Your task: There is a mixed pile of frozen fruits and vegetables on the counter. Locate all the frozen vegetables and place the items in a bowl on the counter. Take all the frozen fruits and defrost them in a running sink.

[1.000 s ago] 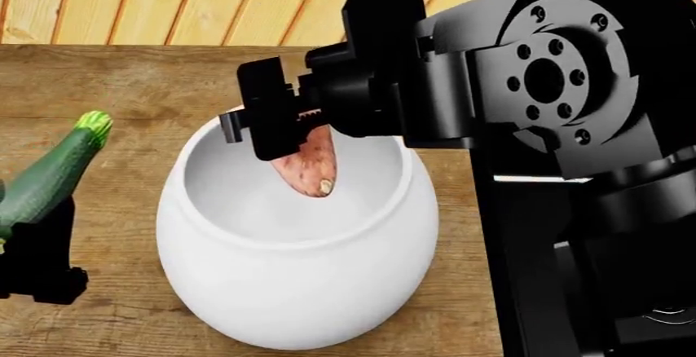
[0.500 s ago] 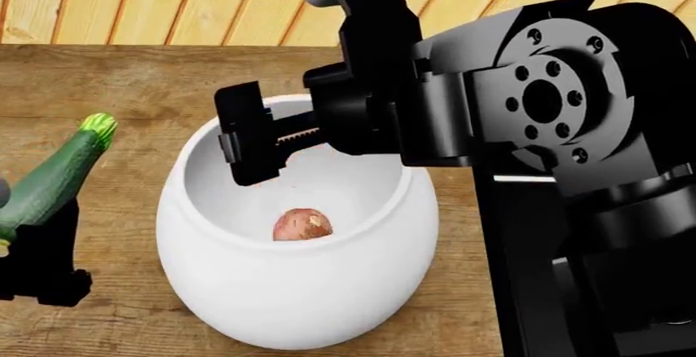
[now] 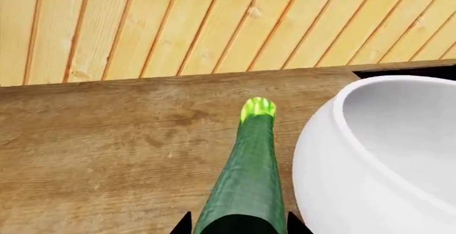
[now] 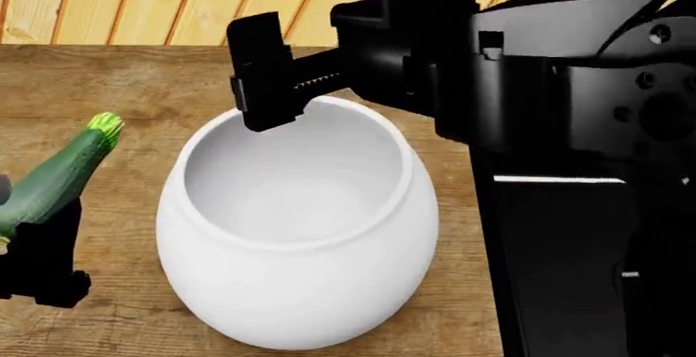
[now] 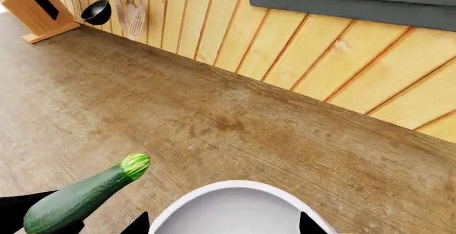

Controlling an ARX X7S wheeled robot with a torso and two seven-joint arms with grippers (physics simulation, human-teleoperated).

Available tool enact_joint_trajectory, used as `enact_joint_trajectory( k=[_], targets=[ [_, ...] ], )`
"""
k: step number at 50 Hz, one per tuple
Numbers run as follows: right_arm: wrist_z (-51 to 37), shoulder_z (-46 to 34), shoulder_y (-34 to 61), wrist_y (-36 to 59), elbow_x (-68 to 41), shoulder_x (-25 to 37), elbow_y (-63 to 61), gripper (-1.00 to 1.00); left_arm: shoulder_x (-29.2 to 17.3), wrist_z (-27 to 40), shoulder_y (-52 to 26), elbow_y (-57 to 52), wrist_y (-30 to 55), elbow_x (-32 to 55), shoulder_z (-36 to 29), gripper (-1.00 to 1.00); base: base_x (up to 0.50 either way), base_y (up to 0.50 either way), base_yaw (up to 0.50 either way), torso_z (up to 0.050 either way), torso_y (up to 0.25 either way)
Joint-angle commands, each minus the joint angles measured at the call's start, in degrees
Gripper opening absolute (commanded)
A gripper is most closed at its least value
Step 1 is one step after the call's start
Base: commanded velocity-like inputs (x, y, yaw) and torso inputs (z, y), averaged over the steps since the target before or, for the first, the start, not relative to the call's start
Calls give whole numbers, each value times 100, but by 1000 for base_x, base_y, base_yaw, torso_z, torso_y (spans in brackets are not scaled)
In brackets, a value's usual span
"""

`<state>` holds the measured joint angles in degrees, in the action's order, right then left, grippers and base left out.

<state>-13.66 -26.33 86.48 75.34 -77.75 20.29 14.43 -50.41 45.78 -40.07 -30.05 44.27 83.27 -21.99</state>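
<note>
The left pincer (image 4: 38, 271) is closed on the zucchini (image 4: 60, 174), gripping its dark end. The zucchini's long body points up and toward the back edge of the surface (image 4: 120, 80), its pale tip just beside the bowl (image 4: 299, 292). The right pincer (image 4: 266, 80) hangs wide open and empty over the bowl's back rim. The left arm is the nearer carrier, I think.

Right gripper (image 5: 221, 224) shows only two black fingertips, spread apart, straddling the white bowl's (image 5: 235, 186) rim right beneath it. Zucchini (image 5: 82, 195) off to one side, near the bowl, pale stem end tilted up, over the wood counter (image 5: 213, 122). Far beyond: knife block (image 5: 39, 9), hanging ladle (image 5: 96, 10).
</note>
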Motion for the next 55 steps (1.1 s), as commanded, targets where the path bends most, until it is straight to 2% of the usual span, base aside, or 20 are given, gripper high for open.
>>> enact_joint_trajectory(
  k=[1, 2, 10, 14, 18, 22, 23, 24, 27, 30, 35, 41, 50, 55],
  targets=[
    [-1115, 795, -1045, -649, -161, 941, -2022, 100, 256, -286, -1555, 281, 942, 525, -196, -100, 0, 0, 0, 0, 0],
    [-1208, 861, -1123, -661, -208, 1010, -2127, 100, 123, -389, -1596, 266, 973, 731, -110, -100, 0, 0, 0, 0, 0],
    [-2226, 1666, -1520, -412, -1409, 2002, -3105, 100, 603, -195, -3281, 1189, 2040, 1610, -659, -100, 0, 0, 0, 0, 0],
    [-2409, 1877, -1815, -440, -1659, 2290, -3381, 100, 1050, -220, -3923, 1705, 2307, 1841, -900, -100, 0, 0, 0, 0, 0],
    [-2392, 2005, -1887, -469, -1673, 2465, -3587, 100, 1470, -542, -4281, 2016, 2471, 1618, -1138, -100, 0, 0, 0, 0, 0],
    [-2499, 2094, -1853, -440, -1718, 2678, -3672, 100, 1861, -1170, -4485, 2373, 2509, 1093, -1399, -100, 0, 0, 0, 0, 0],
    [-2541, 2107, -1877, -438, -1763, 2710, -3690, 100, 1624, -1684, -4586, 2461, 2568, 936, -1357, -100, 0, 0, 0, 0, 0],
    [-2575, 2102, -1882, -429, -1792, 2729, -3694, 100, 1583, -1880, -4629, 2499, 2589, 858, -1372, -100, 0, 0, 0, 0, 0],
    [-2738, 2077, -1669, -245, -2116, 3009, -3742, 100, 2008, -2996, -4919, 3250, 2346, -127, -1854, -100, 0, 0, 0, 0, 0],
    [-2924, 2162, -1699, -279, -2356, 3184, -3789, 100, 2242, -3492, -5007, 3613, 2163, -593, -2153, -100, 0, 0, 0, 0, 0],
    [-3199, 2265, -1920, -412, -2679, 3343, -3953, 100, 2528, -3573, -4982, 3779, 2113, -639, -2266, -100, 0, 0, 0, 0, 0],
    [-3452, 2293, -1753, -524, -2870, 3444, -3906, 100, 2715, -3605, -4864, 3793, 2040, -825, -2480, -100, 0, 0, 0, 0, 0],
    [-3444, 2331, -1842, -582, -2880, 3476, -3910, 100, 2639, -3270, -4586, 3086, 2168, -657, -2568, -100, 0, 0, 0, 0, 0],
    [-3607, 2425, -1806, -669, -2895, 3614, -3851, 100, 2603, -3202, -4407, 3078, 2141, -670, -2621, -100, 0, 0, 0, 0, 0]
  ],
)
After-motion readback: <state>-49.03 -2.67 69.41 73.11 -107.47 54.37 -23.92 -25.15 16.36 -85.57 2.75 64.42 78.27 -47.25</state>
